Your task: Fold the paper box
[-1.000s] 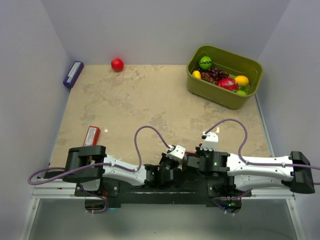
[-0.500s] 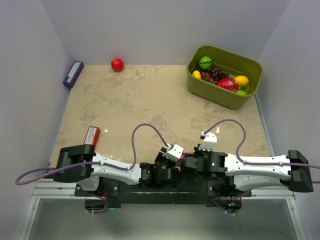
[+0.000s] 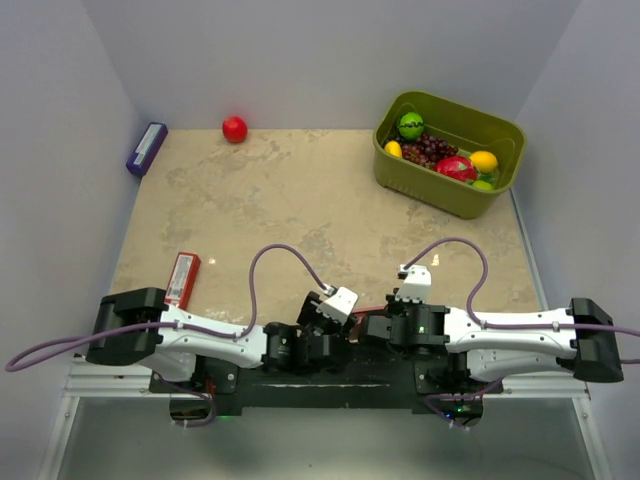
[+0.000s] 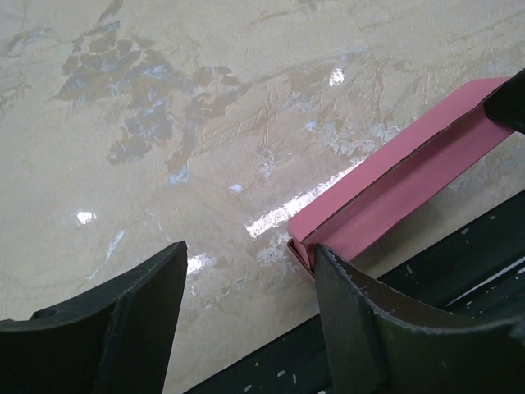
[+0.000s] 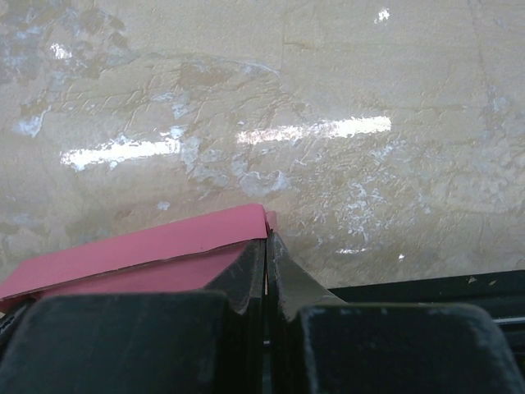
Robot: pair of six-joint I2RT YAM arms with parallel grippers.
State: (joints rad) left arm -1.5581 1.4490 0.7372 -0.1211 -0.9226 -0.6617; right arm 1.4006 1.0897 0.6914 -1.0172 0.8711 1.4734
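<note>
paper box (image 5: 139, 250) partly hidden behind pinching right fingers (image 5: 243, 281).

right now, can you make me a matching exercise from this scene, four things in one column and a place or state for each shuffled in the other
Things:
1. left gripper
2. right gripper
3. red ball
4. red packet

Places or states:
a. at the far edge of the table
b. shut on the pink paper box
c. open, holding nothing
d. near the table's left edge

Pairs: 1-c, 2-b, 3-a, 4-d
</note>
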